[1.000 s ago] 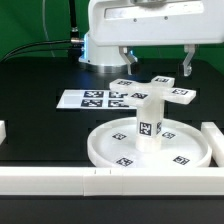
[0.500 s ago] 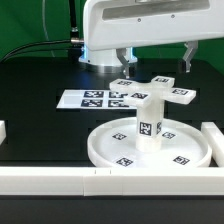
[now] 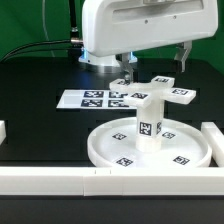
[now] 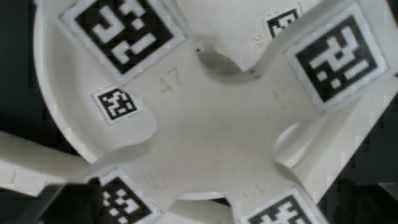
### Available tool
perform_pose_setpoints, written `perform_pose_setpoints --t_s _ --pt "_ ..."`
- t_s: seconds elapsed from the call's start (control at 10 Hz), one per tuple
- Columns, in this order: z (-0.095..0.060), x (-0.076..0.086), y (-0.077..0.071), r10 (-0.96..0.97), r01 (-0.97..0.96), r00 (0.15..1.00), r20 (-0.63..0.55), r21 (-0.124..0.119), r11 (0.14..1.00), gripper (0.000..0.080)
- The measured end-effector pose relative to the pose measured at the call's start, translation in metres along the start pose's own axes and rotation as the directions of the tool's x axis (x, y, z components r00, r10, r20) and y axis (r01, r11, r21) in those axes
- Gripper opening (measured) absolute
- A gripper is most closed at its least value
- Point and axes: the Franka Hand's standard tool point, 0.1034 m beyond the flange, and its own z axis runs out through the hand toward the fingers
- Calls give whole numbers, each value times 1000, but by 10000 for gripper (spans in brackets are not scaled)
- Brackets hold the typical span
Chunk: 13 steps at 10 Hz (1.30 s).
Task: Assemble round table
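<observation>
Rimmed disc [image 3: 150, 148] holds upright leg [image 3: 150, 120], cross-shaped foot piece [image 3: 158, 91] on top (tags visible); gripper [image 3: 153, 62] above, fingers spread, empty.

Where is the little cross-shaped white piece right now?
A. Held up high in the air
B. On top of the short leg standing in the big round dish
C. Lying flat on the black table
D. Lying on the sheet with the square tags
B: the cross-shaped foot piece rests on the leg, which stands upright in the disc.
</observation>
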Motion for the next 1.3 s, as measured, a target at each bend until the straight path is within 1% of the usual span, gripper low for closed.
perform_pose_setpoints --t_s 0.2,0.3,0.4,0.5,0.6,0.8,1.1,1.2,1.3 --pt "0 -1 2 -151 151 988 4 -7 988 649" --pt "0 0 3 -271 271 962 10 -22 962 649" --pt "0 0 3 -364 364 931 21 -26 931 649" --pt "0 0 2 -457 458 889 36 -31 888 649" --pt "1 0 2 -545 547 837 47 -29 837 649" --pt "1 -2 4 -638 639 768 53 -23 768 649" --pt "1 -4 9 -767 769 638 69 -15 639 649" --pt "1 -4 10 -817 820 572 76 -18 572 649" --pt "1 -2 11 -858 862 507 79 -30 506 649"
